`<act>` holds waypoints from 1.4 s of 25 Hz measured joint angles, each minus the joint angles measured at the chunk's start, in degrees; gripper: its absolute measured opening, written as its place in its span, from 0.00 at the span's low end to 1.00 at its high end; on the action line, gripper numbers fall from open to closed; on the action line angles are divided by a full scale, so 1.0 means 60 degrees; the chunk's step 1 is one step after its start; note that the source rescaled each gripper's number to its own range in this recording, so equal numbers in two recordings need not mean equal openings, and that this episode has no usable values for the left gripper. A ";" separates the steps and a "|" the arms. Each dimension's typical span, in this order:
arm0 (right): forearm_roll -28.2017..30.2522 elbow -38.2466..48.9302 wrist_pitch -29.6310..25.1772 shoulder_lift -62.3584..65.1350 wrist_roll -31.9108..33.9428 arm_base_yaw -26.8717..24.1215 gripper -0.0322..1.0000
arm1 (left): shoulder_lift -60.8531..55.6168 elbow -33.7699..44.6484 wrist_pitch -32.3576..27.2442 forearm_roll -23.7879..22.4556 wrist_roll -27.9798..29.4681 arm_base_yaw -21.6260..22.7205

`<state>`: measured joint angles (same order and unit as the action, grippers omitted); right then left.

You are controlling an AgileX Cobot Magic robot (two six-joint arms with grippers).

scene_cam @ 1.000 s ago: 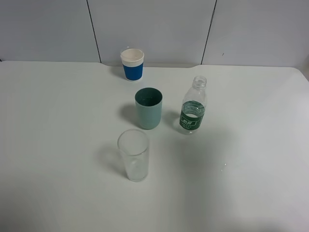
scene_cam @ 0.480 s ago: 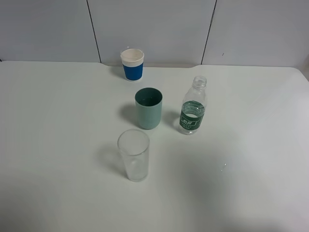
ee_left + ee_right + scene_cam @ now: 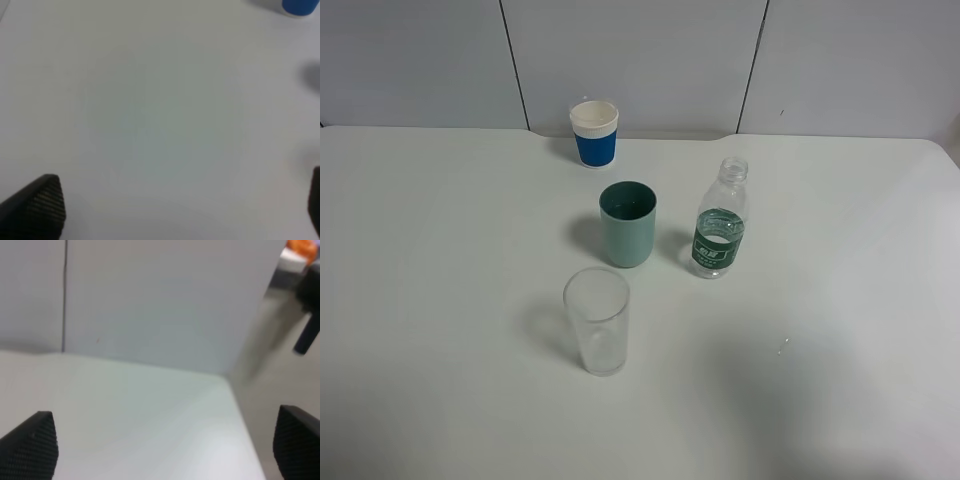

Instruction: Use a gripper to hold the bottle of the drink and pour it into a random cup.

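Note:
The bottle of the drink point(image 3: 721, 219) stands upright on the white table, clear with a dark green label and no cap. Just to its left stands the teal-green cup point(image 3: 628, 223), upright and apart from the bottle. Neither arm shows in the exterior high view. In the left wrist view my left gripper point(image 3: 182, 200) is open over bare table, its black fingertips point(image 3: 42, 202) far apart. My right gripper point(image 3: 165, 447) is open too, both of its fingertips point(image 3: 32, 445) showing at the frame's edges, facing the table's far right corner and the wall.
A blue-and-white paper cup point(image 3: 594, 132) stands at the back near the wall; its base shows in the left wrist view point(image 3: 300, 6). A clear glass tumbler point(image 3: 597, 320) stands in front of the teal cup. The table's right edge point(image 3: 245, 430) lies below the right gripper.
Cups and bottle have not moved. A faint shadow on the table at the lower right has shifted and grown.

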<state>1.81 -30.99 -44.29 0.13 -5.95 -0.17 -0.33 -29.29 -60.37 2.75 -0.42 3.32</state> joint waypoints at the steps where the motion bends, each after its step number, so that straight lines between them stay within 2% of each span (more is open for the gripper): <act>1: -0.0032 0.0000 -0.0202 0.0000 -0.0007 0.0011 0.79 | 0.0000 0.0000 0.0000 0.0000 0.0000 0.0000; 14: -0.0142 0.0021 -0.2395 0.0000 -0.0007 0.0011 0.79 | 0.0000 0.0000 0.0000 0.0000 0.0000 0.0000; 20: -0.0160 0.0507 -0.2696 0.0000 0.0068 0.0011 0.79 | 0.0000 0.0000 0.0000 0.0000 0.0000 0.0000; 35: -0.0302 0.0544 -0.2700 0.0000 0.0074 0.0011 0.79 | 0.0000 0.0000 0.0000 0.0009 0.0000 0.0000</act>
<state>0.00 -27.72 -60.49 0.13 -5.51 -0.11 -0.33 -29.29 -60.37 2.80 -0.42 3.32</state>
